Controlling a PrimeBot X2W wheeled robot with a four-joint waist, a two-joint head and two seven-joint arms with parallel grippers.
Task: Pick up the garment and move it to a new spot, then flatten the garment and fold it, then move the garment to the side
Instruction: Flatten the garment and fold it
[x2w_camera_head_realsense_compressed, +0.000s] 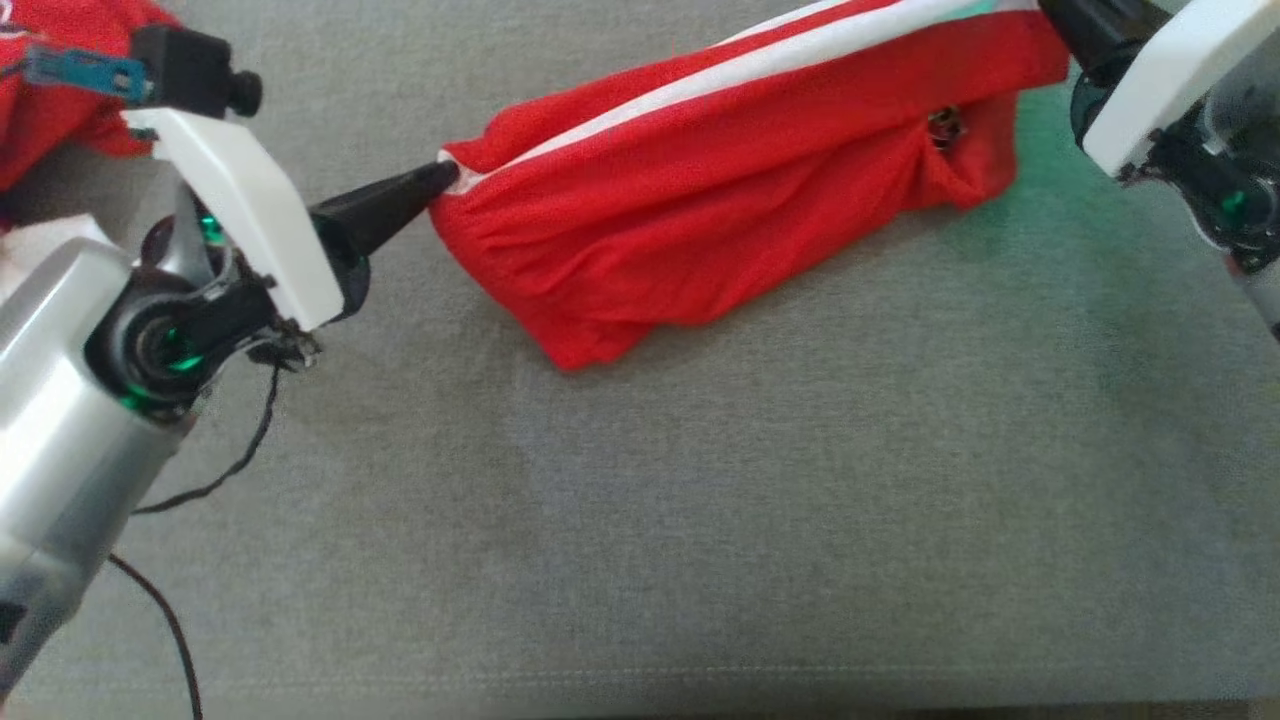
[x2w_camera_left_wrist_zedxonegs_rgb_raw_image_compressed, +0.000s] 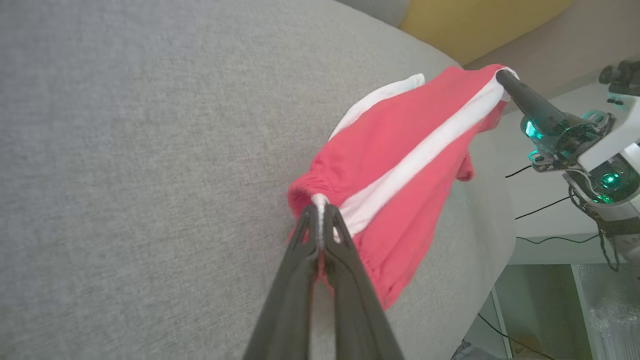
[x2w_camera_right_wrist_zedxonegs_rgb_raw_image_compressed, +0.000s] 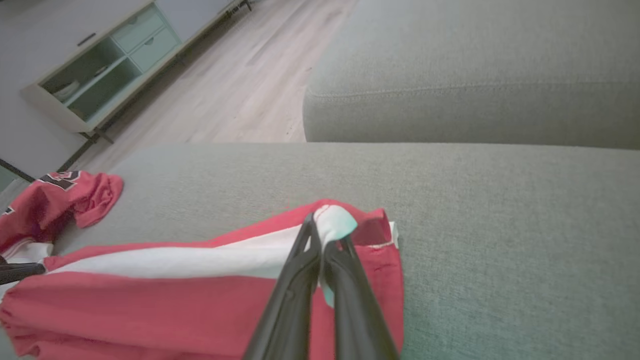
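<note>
Pinching opposite ends of the garment (x2w_camera_head_realsense_compressed: 740, 190) — left gripper (x2w_camera_head_realsense_compressed: 445, 178) and right gripper (x2w_camera_right_wrist_zedxonegs_rgb_raw_image_compressed: 322, 234) are both clamped tight.

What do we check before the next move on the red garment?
1. Left gripper shut on garment at its gathered end: ok.
2. Right gripper shut on the opposite end: ok.
3. White stripe taut between them: ok.
4. Garment flat: not ok, lower part sags bunched.
5. Second red garment apart from the held one: ok.
6. Garment lifted off cushion: cannot tell.
</note>
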